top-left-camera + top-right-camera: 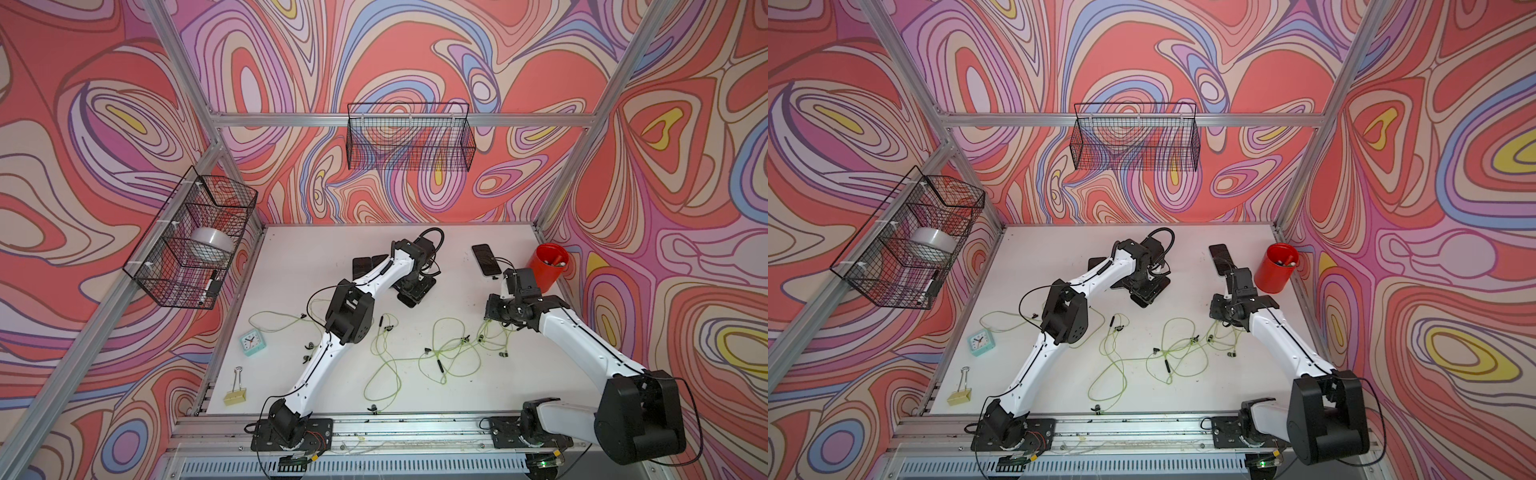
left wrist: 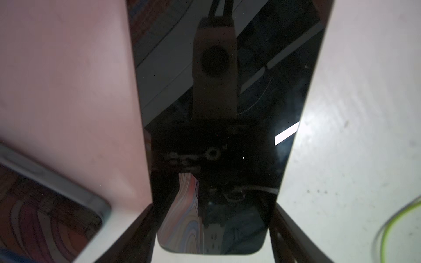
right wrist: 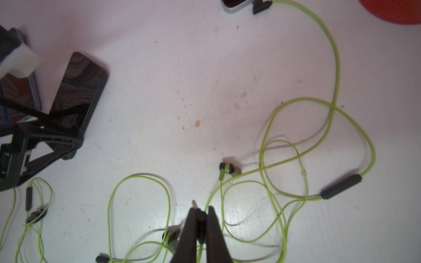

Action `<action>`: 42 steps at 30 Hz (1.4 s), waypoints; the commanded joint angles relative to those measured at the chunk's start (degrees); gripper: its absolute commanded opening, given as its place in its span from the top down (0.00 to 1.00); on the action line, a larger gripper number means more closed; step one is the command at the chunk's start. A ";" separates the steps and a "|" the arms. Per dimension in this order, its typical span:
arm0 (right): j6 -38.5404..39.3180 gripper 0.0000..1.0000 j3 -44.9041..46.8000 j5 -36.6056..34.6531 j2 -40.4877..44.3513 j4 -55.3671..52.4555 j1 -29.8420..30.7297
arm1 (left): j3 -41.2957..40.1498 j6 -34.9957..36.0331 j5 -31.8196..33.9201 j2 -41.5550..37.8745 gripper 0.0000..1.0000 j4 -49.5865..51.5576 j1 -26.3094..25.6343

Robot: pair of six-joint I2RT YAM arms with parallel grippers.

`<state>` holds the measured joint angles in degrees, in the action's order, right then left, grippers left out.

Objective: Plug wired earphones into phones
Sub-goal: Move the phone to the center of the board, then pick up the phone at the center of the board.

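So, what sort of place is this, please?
Probably a robot test cell, not a home: an aluminium frame with swirl-printed walls encloses a white table, and two robot arms are bolted to a rail at its front edge.

On the table, the earphones sprawl across the middle, reaching toward both sides. Behind them, far middle, phones lie side by side; another phone lies far right, a cable's plug at its near end, a cup just right of it. A clock stands near the left edge, a binder clip before it. One basket, holding a tape roll, hangs on the left wall; another basket hangs on the back wall.
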<state>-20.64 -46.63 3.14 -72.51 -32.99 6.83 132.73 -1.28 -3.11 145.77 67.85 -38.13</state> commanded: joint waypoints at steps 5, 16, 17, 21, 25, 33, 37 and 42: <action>-0.62 1.00 0.49 1.08 -0.98 1.49 -0.22 | -0.28 -0.75 1.18 2.76 0.04 5.82 -0.54; -0.27 1.00 0.74 0.67 0.94 0.25 -0.17 | 5.97 0.18 -1.34 10.39 0.24 8.22 -0.11; -0.02 1.00 0.45 0.64 0.50 0.42 -0.20 | 5.18 -0.07 -1.61 9.95 0.29 7.90 -0.11; 0.49 1.00 -0.56 3.34 -0.81 1.44 -0.15 | 2.52 -3.20 -3.06 6.41 0.38 6.45 -0.17; 0.47 1.00 0.19 11.93 -1.02 6.14 -0.06 | -3.76 -10.03 -4.00 -1.91 0.45 0.69 -0.10; 0.54 1.00 0.17 19.96 -2.37 11.20 2.83 | -21.06 -26.19 -8.81 -21.67 0.52 -16.89 -0.10; 1.13 1.00 -1.19 19.68 -3.25 14.06 8.31 | -30.18 -37.21 -7.38 -29.91 0.58 -25.30 0.26; 0.69 1.00 0.15 15.50 -3.28 21.91 13.39 | -41.80 -53.57 -9.66 -38.84 0.63 -38.47 1.83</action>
<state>-20.16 -46.28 20.64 -75.24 -17.21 19.29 94.70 -41.17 -11.53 109.84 40.01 -37.47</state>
